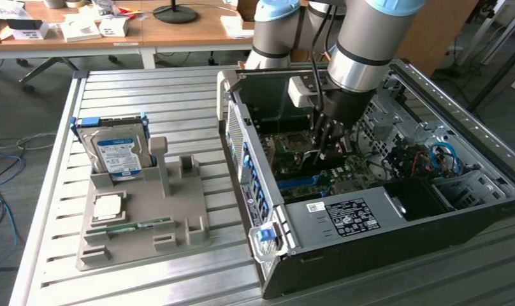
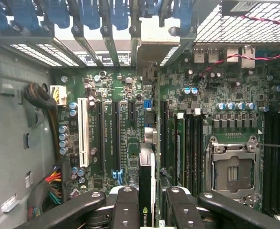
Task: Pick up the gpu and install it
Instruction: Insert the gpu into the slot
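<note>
**GPU held edge-on in the hand, inside the open computer case**

In the exterior view the hand (image 1: 326, 141) reached down into the open computer case (image 1: 461, 210), which lay on its side on the slatted metal desk (image 1: 138, 89). In the wrist view the hand (image 2: 150, 205) was clenched on the gpu (image 2: 146, 176), with a black finger (image 2: 126, 202) on each face of the thin card. The card stood edge-on above the motherboard (image 2: 116, 95) and ran in line with the long expansion slots. The white slot (image 2: 84, 126) lay on one side of it and the empty CPU socket (image 2: 233, 164) on the other. Whether its edge had reached a slot could not be told. In the exterior view, at about 9 o'clock from the case, a grey holder tray (image 1: 147, 242) carried an upright hard drive (image 1: 117, 153).
</note>
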